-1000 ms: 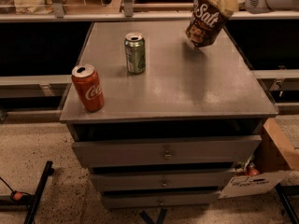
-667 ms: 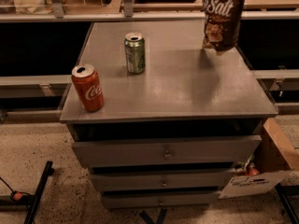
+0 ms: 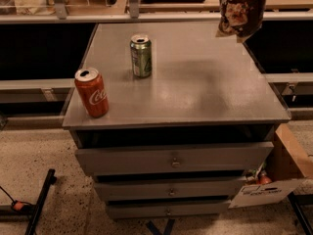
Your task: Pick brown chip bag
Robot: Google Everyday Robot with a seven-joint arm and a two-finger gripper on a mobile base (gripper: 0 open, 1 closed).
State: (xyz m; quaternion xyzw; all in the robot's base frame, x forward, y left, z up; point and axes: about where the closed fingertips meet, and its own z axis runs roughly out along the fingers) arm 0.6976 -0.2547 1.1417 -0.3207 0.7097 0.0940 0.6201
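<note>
The grey cabinet top point(image 3: 195, 87) bears a red Coca-Cola can point(image 3: 91, 93) and green soda can point(image 3: 141, 56) (both upright); gripper unseen.

gripper: out of view, beyond the top edge, right side | arm: out of view

Likely a lab or workshop: a grey metal drawer cabinet point(image 3: 173, 160) on a speckled floor point(image 3: 54, 146), a cardboard box point(image 3: 289, 156) at right, and a black stand leg point(image 3: 39, 202) near left. The gripper is out of frame.
</note>
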